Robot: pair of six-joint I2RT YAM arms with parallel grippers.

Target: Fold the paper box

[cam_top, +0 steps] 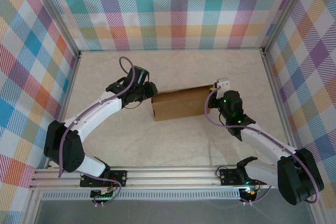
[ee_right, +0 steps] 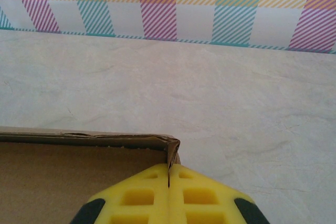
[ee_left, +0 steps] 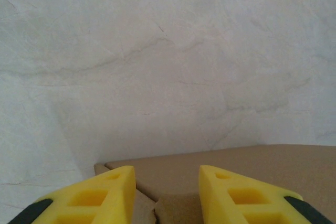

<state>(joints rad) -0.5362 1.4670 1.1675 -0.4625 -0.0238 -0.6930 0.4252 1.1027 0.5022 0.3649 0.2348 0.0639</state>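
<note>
Right gripper: fingers clenched on a corner wall of the paper box, whose inside lies just beside them. Left gripper: fingers parted astride the opposite end; they do not grip it. Judged best practice is for the right pinch to anchor while the left closes squarely, without skewing the walls. The box's long axis runs from one gripper to the other, its right end angled slightly away from the arm bases.

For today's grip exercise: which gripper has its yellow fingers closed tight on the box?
The right gripper, pinching the paper box's wall edge; the left gripper's fingers stand apart.
</note>
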